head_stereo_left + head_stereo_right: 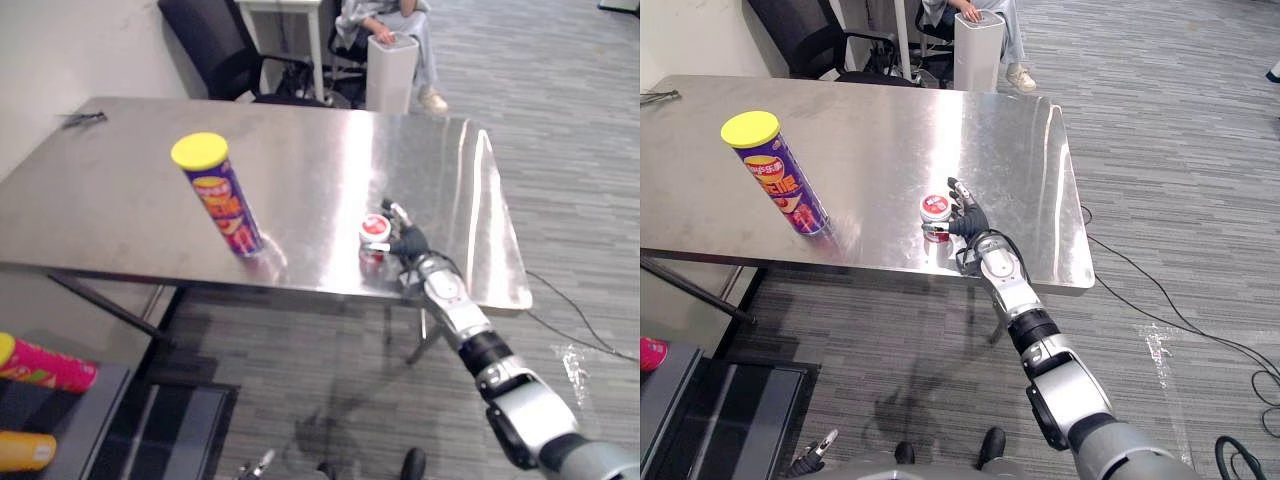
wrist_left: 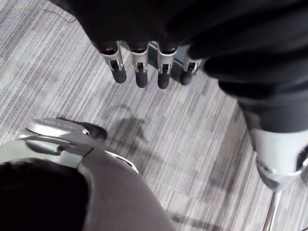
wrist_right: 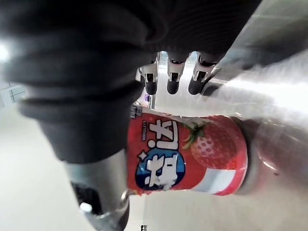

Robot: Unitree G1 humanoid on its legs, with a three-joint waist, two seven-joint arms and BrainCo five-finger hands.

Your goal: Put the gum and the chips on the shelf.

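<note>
A small red and white gum tub (image 1: 374, 231) with a strawberry picture (image 3: 187, 154) stands near the front right of the steel table (image 1: 300, 150). My right hand (image 1: 410, 243) is right beside it, on its right. The fingers (image 3: 174, 79) reach straight past the tub without curling round it, and the thumb lies along its side. The tall purple chips can (image 1: 222, 200) with a yellow lid stands upright at the table's front left, well clear of the hand. My left hand (image 2: 139, 72) hangs over the floor with relaxed fingers, holding nothing.
A low dark shelf (image 1: 100, 400) at the lower left carries a pink can (image 1: 50, 365) and an orange one (image 1: 25, 450). Behind the table are a black chair (image 1: 215, 50), a white bin (image 1: 390, 70) and a seated person (image 1: 400, 20).
</note>
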